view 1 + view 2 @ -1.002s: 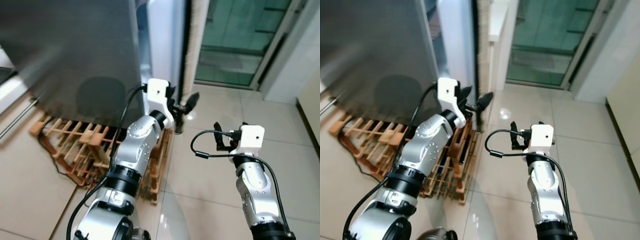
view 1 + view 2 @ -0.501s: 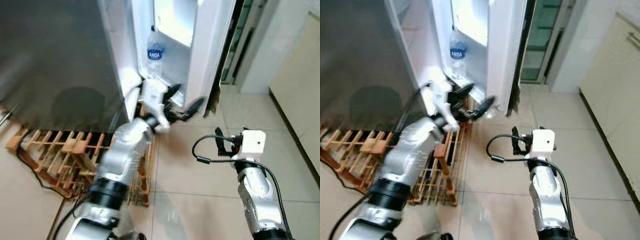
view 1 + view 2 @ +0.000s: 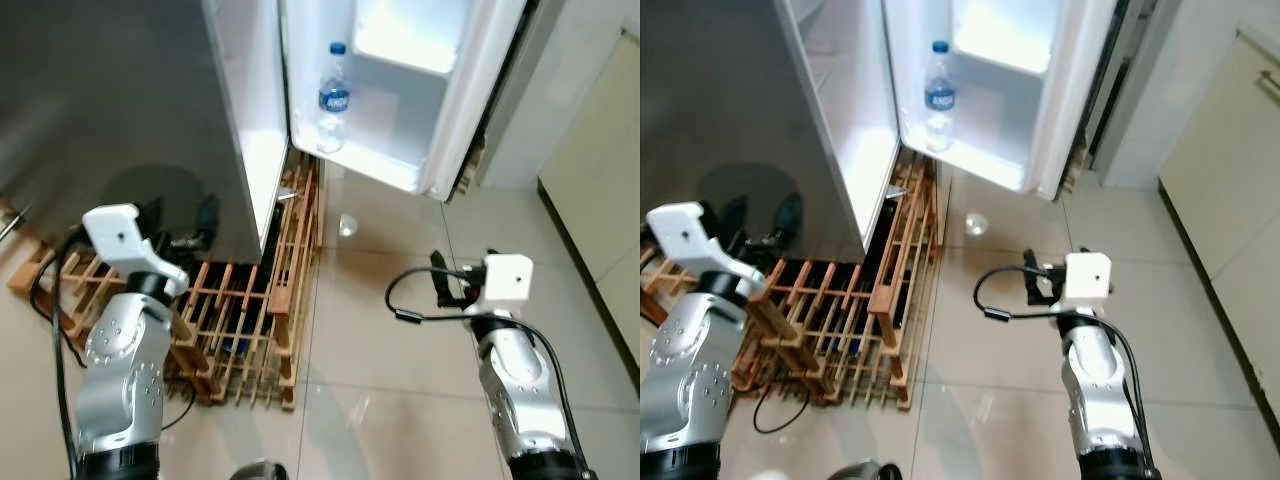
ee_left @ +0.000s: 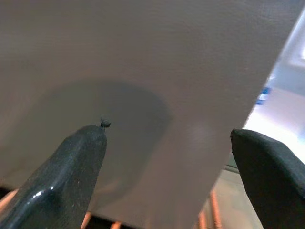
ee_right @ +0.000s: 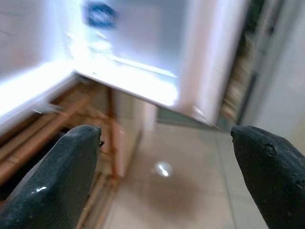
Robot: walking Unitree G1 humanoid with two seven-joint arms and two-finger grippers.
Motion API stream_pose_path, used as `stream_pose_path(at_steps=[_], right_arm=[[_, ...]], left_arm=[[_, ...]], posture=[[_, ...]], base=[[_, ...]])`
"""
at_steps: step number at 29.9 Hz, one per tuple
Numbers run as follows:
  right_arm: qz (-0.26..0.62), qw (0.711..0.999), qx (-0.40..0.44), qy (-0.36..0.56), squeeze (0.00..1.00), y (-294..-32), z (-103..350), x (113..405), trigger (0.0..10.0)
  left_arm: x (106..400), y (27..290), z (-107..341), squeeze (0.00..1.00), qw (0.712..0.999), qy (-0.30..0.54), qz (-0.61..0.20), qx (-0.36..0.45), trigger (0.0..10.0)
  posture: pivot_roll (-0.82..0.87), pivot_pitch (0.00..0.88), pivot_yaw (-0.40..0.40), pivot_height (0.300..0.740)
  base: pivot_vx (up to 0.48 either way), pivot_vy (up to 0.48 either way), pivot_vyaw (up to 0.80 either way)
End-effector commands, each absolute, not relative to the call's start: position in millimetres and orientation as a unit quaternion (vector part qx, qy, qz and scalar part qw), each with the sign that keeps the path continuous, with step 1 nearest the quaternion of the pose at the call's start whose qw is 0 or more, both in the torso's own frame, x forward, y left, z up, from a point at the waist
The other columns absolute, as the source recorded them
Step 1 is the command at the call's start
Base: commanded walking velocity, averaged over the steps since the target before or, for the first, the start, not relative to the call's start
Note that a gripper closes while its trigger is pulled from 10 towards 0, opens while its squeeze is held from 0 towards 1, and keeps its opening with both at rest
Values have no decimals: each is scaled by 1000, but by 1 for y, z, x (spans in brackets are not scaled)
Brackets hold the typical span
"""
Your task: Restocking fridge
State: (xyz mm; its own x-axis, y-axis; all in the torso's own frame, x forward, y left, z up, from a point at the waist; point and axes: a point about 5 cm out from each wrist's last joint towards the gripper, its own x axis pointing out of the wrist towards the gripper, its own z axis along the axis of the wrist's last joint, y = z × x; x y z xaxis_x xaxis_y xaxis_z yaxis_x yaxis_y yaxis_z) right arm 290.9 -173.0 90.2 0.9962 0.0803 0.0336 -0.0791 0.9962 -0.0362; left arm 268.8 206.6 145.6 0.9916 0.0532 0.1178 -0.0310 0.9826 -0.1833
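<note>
The fridge door (image 3: 470, 110) stands wide open, its white inner shelf lit. One clear water bottle (image 3: 332, 92) with a blue label and cap stands upright on that door shelf. My left gripper (image 3: 180, 222) is open and holds nothing; it hovers low at the left, in front of the fridge's grey face (image 3: 120, 100). In the left wrist view its fingertips (image 4: 76, 167) are spread wide before that grey face. My right gripper (image 3: 462, 272) is open and holds nothing, held over the tiled floor and facing the door's lower edge (image 5: 143, 76).
A wooden slatted rack (image 3: 250, 300) lies on the floor under and beside the fridge, with a black cable (image 3: 780, 410) next to it. A cream cabinet (image 3: 600, 170) stands at the right. Glossy floor tiles (image 3: 380, 340) stretch between rack and cabinet.
The fridge door has swung from nearly shut to wide open, baring the bottle. My left arm has drawn back from the door edge to the lower left. The right arm has barely moved.
</note>
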Motion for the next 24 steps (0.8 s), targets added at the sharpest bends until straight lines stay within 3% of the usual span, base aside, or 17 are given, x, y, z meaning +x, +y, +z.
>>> stream_pose_path(at_steps=[1,11,16,24], right_arm=[[36,999,-20,-7,0,-179,87,291,10000],[43,999,-6,-2,0,-179,88,296,10000],[55,998,-9,-5,0,-174,89,296,10000],[55,998,-6,-4,0,-175,86,292,10000]], left_arm=[[268,203,150,0,994,-68,24,-79,10000],[280,200,141,0,996,-20,83,-11,10000],[290,191,130,0,997,15,68,24,10000],[302,178,114,0,996,30,40,79,10000]], posture=[[0,0,8,740],[-9,0,18,740],[-20,0,20,740],[-32,0,29,740]], base=[[0,-480,688],[0,-480,608],[0,-480,481],[0,0,437]])
